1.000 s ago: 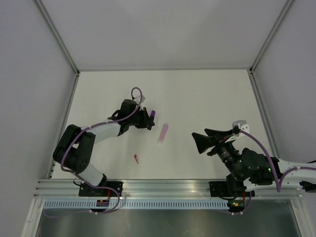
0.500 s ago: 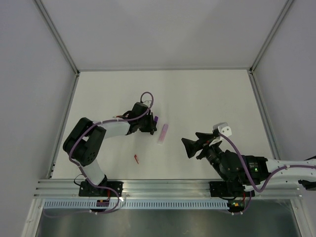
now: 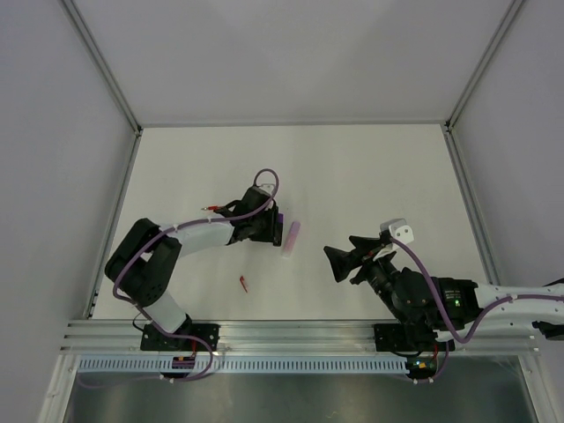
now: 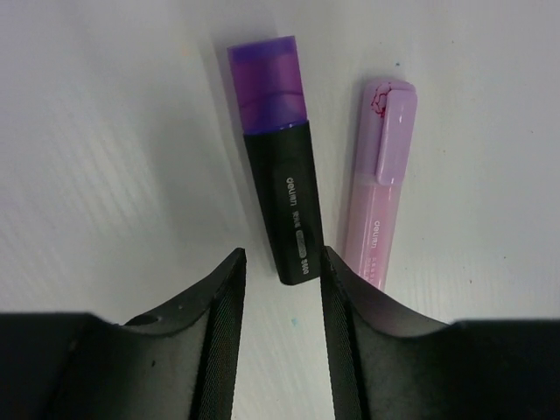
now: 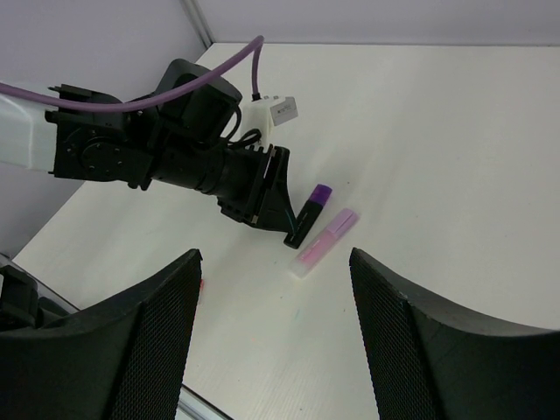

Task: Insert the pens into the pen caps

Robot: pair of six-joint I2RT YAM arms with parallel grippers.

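Top view: the left gripper had shifted toward 5 o'clock, bringing the dark purple pen just beside the pink marker, at its 10 o'clock. The right gripper had closed in from 3 o'clock. A small red piece lay apart at 7 o'clock.

Left wrist view: the jaws stood apart, wider than the pen's black end between them.

Right wrist view: the jaws were spread wide and empty, facing both items. Pen and marker were separate, each already in its own cap.
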